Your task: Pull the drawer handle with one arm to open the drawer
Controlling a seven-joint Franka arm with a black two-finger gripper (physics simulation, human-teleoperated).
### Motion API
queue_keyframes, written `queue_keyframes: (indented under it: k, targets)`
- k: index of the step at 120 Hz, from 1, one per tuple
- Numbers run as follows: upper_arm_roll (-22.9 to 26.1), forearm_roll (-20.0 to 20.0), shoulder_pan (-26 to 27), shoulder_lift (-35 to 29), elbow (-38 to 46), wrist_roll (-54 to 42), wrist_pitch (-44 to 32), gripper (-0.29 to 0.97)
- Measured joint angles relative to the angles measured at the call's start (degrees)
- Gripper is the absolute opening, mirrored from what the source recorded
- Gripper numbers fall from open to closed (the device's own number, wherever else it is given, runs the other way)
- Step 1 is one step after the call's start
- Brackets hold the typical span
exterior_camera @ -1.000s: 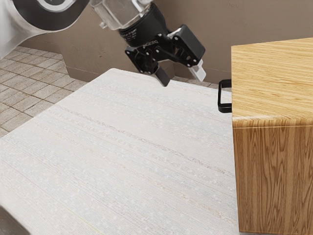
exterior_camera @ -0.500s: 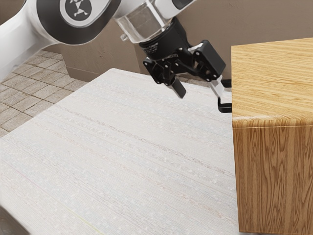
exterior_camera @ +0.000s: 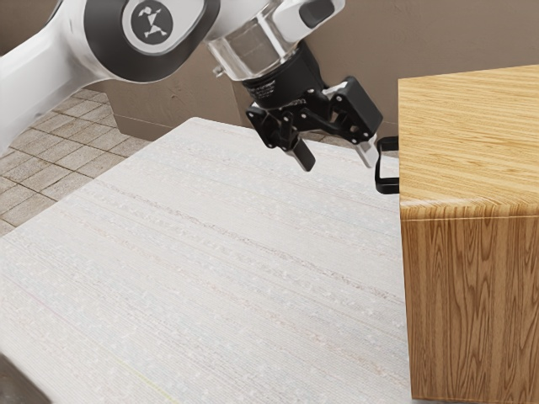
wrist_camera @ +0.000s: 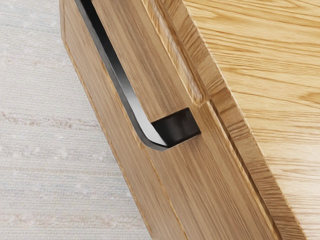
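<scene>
A wooden cabinet [exterior_camera: 467, 210] stands on the exterior view's right, with a black drawer handle [exterior_camera: 386, 166] sticking out of its front face. My gripper [exterior_camera: 337, 156] hangs just to the left of the handle, open, with nothing between its fingers. The nearer fingertip [exterior_camera: 368, 157] is close beside the handle; I cannot tell if they touch. In the wrist view the handle [wrist_camera: 127, 100] runs along the drawer front [wrist_camera: 170, 175], whose edge lies flush against the cabinet top [wrist_camera: 260, 75].
The cabinet rests on a pale cloth-like table [exterior_camera: 210, 252] that stretches to the exterior view's left and front. Tiled floor [exterior_camera: 50, 160] and a brown wall [exterior_camera: 438, 42] lie beyond the table.
Over the last second my gripper swept right and down from mid-table to the handle. In the last half second it eased back slightly to the left, still open.
</scene>
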State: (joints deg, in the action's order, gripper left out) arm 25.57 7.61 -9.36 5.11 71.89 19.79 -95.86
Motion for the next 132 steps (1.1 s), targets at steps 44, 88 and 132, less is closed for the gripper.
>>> queue_keyframes:
  k: [44, 88, 132]
  targets:
    - [0.0, -0.61, -1.1, 0.84, 0.3, 0.35, -0.86, 0.68]
    - [0.0, -1.45, -1.01, 3.25, 0.39, 0.47, -4.06, 0.68]
    - [0.0, -1.85, -2.99, 2.81, 1.68, 0.53, -4.81, 0.68]
